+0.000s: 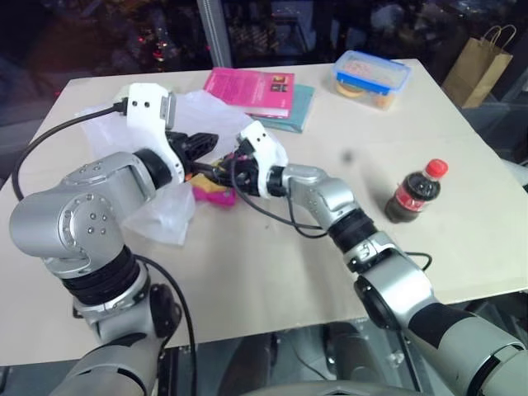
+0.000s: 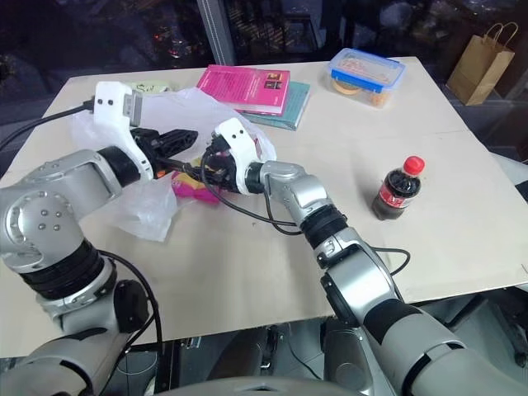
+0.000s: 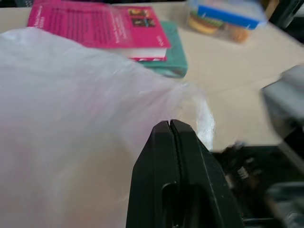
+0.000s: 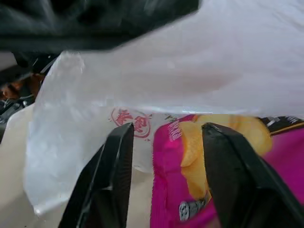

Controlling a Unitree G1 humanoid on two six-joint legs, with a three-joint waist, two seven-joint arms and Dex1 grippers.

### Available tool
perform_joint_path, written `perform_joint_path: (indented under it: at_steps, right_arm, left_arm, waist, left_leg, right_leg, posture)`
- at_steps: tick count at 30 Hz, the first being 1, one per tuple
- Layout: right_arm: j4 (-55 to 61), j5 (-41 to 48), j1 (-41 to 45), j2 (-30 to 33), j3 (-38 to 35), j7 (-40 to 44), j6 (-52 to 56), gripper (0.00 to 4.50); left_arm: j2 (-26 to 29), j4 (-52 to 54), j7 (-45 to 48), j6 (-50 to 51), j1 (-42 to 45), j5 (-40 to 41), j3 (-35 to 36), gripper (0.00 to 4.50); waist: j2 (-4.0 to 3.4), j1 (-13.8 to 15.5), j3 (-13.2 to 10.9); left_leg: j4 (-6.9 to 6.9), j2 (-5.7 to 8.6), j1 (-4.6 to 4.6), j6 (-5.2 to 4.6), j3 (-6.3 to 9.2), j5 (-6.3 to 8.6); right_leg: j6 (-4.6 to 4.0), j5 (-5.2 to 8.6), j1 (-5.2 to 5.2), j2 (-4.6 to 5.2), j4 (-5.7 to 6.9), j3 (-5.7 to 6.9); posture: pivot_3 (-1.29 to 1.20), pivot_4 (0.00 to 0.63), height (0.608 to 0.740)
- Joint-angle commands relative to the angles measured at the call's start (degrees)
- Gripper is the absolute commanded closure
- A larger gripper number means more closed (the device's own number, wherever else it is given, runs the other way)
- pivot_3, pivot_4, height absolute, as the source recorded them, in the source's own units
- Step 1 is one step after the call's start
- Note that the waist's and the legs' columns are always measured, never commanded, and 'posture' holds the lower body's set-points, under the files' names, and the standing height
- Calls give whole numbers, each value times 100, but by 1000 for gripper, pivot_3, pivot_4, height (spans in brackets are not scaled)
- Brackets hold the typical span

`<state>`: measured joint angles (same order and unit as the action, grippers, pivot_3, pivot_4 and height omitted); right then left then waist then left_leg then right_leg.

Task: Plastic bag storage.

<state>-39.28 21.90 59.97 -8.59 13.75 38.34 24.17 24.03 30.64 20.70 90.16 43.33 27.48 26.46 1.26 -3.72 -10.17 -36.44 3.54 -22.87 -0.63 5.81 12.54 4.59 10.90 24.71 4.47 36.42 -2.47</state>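
Crinkly translucent white plastic bag [image 3: 71, 118], pinched by closed left fingers [image 3: 173, 137], drapes over magenta chips packet [image 4: 190, 190]; right fingers [image 4: 118, 156] spread apart.

A magenta book [image 1: 250, 89] is stacked on a teal book [image 1: 295, 110] near the desk's [image 1: 272, 264] far edge; a blue-lidded clear food box [image 1: 372, 78] is set at its far right corner, a red-capped cola bottle [image 1: 417, 193] near the right edge.

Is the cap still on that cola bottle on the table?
Yes, the cola bottle stands upright on the table with its red cap in place on top.
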Motion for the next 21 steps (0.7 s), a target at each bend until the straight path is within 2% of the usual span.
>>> perform_joint_path:
  at_steps: [1,2,5,6,7,8,9,11,13,15,17,21]
  right_arm:
    - [980,170,-661,-380,104,201,319,2154]
    - [1270,170,-825,-220,154,237,424,2154]
    - [2341,169,-1357,488,223,418,778,2154]
    - [2619,203,-1477,624,184,448,884,1822]
    - [2798,229,-1551,680,158,444,966,1595]
    - [3040,171,-1657,841,228,499,983,1305]
    - [3354,62,-1822,1070,281,520,933,719]
    - [3828,-106,-2084,1396,327,503,808,0]
    - [4396,-200,-2420,1793,277,567,621,0]
    - [5188,-234,-2885,2354,77,698,435,0]
    - [5778,-199,-3207,2787,-65,764,378,0]
    - [6542,-30,-3593,3303,-450,625,608,0]
  left_arm:
    - [-223,259,54,213,289,269,161,4500]
    - [-163,276,18,147,257,242,73,4500]
    - [1148,217,179,-1656,-647,-573,-1004,4500]
    - [1280,176,144,-1942,-803,-677,-1080,4007]
    - [1316,128,114,-2106,-892,-688,-1070,3907]
    - [1405,127,105,-2344,-1013,-762,-1138,3487]
    - [1557,263,144,-2769,-1233,-943,-1304,2934]
    - [1624,469,143,-3201,-1510,-1070,-1388,1988]
    - [1780,701,145,-3622,-1842,-1271,-1480,1086]
    - [2224,888,173,-4161,-2412,-1788,-1778,1086]
    - [2427,855,139,-4370,-2782,-2047,-1901,1086]
    - [2592,374,76,-4707,-2822,-2527,-2283,1086]
  waist:
    - [2,7,1]
    - [2,1,2]
    - [1,-74,1]
    - [0,-78,0]
    - [-1,-37,0]
    - [0,-5,0]
    - [1,18,0]
    - [1,38,1]
    - [2,66,1]
    - [2,120,1]
    - [-1,143,-1]
    - [1,152,-2]
  left_leg:
    - [0,0,0,0,1,0]
    - [0,-2,0,0,3,0]
    - [3,-4,2,6,-13,2]
    - [5,-4,2,7,-25,3]
    - [8,-5,2,7,-36,3]
    - [8,-6,0,7,-36,4]
    - [5,-8,-2,6,-32,4]
    - [4,-10,0,-7,-29,12]
    - [4,-12,1,-9,-28,13]
    - [4,-12,0,-10,-31,14]
    - [5,-11,-1,-15,-37,17]
    - [-1,-21,2,-19,-41,18]
  right_leg:
    - [0,0,0,0,1,0]
    - [-1,0,-1,0,-1,2]
    - [-2,1,8,-2,3,-9]
    - [-8,4,20,-3,13,-21]
    - [-18,11,34,-1,32,-35]
    - [-20,12,38,0,35,-35]
    - [-19,11,37,-2,35,-28]
    - [-19,11,34,-1,35,-23]
    - [-19,11,31,-1,34,-20]
    - [-19,12,27,1,28,-20]
    - [-20,12,26,4,19,-23]
    - [-17,14,18,-5,16,-18]
  posture:
    - [0,150,740]
    - [0,150,740]
    - [0,150,740]
    - [0,150,740]
    - [0,150,740]
    - [0,150,740]
    - [0,150,740]
    - [0,150,740]
    - [0,150,740]
    - [0,150,740]
    - [0,150,740]
    - [0,150,740]
